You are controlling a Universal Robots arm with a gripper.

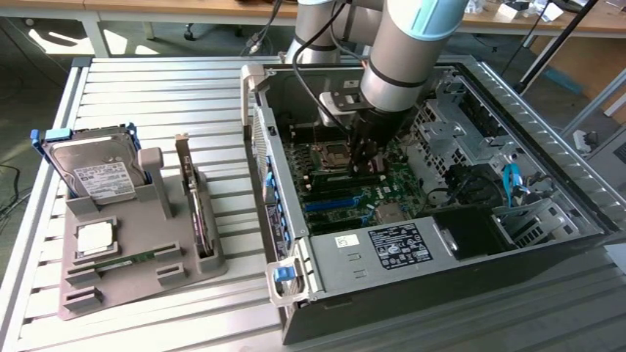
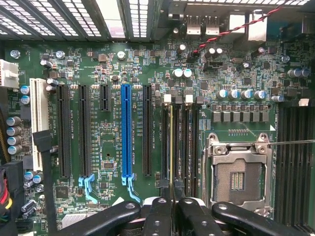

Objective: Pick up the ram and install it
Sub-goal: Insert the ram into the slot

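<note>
The gripper's black fingers (image 2: 160,211) sit nearest the wrist camera, drawn almost together. The gripper (image 2: 172,189) is clamped on the thin top edge of the ram (image 2: 171,147), which shows edge-on as a narrow yellowish line. The ram stands upright along a black slot (image 2: 166,128), one of a row just beside the open socket (image 2: 238,172). I cannot tell whether its lower edge has already entered the slot.

In the exterior view the gripper (image 1: 364,170) is low inside the case (image 1: 256,110), over the board (image 1: 328,194). A second green stick (image 1: 127,260) stands on its long edge in the tray (image 1: 201,268) at the exterior view's left, well apart from the arm.

The step in hand looks like seating the ram. To do it well, the stick should stay truly vertical and run parallel to the slot along its whole length, so that both ends go down together. A tilt would likely jam one corner or bend the contacts. The push should be straight and even, with the white latch (image 2: 167,98) at the slot's end free to swing. The neighbouring slots are close, so any sideways drift risks dropping the ram into the wrong one.
</note>
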